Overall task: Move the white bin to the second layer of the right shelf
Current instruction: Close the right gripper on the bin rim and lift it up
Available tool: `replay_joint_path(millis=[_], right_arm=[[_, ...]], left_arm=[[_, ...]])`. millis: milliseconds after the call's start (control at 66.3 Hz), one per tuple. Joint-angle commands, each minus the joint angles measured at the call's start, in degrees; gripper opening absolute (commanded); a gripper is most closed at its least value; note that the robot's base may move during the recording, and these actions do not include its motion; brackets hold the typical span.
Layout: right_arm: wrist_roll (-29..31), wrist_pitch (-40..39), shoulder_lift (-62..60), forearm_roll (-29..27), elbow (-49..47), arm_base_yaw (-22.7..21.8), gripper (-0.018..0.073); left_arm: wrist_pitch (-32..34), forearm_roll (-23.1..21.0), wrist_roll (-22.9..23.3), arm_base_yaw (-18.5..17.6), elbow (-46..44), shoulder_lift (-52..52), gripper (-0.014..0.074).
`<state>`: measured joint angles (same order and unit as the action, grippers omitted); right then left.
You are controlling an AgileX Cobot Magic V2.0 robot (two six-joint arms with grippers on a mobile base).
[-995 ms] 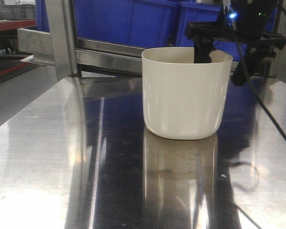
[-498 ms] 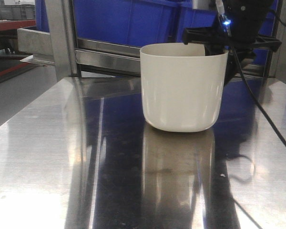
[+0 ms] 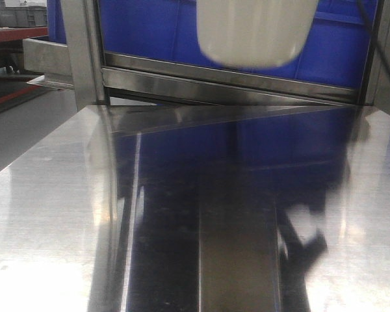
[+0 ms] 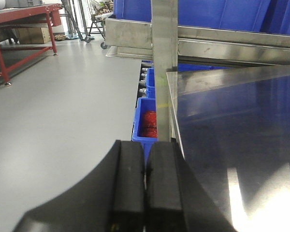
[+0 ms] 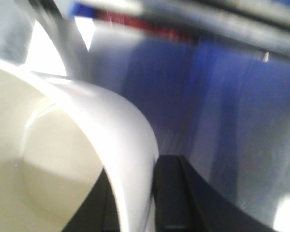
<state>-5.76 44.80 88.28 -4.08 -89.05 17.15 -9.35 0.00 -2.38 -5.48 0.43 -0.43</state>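
Bin (image 3: pixel 257 32) hangs above the worktop (image 3: pixel 84 227), just right of centre, before the blue crates (image 3: pixel 149 32). Right hand (image 5: pixel 135 198) pinches its wall, one finger inside; carry it level and slowly, since a one-sided rim grip could slip. Left hand (image 4: pixel 145 188) is clenched, empty.

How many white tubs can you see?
1. The white bin hangs above the steel table, its rim pinched by the right tool. Others could be hidden off-frame.
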Motion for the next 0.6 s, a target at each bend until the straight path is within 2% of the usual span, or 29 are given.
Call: replay_joint_path(millis=[0,437,588], right_arm=[[0.27,-7.17,-8.61,0.19,2.13,-0.01,0.0052],[0.27,-16.11,-39.37,0.13,38.17,-0.01,0.0052],[0.27,-17.49,-43.47,0.13,42.64,-0.01,0.0052]], left_arm=[[4.93,0.0,0.18,-0.32,2.11,-0.18,0.0085],[4.93,0.0,0.18,-0.32,2.11,-0.18,0.0085],[4.93,0.0,0.18,-0.32,2.11,-0.18,0.0085]])
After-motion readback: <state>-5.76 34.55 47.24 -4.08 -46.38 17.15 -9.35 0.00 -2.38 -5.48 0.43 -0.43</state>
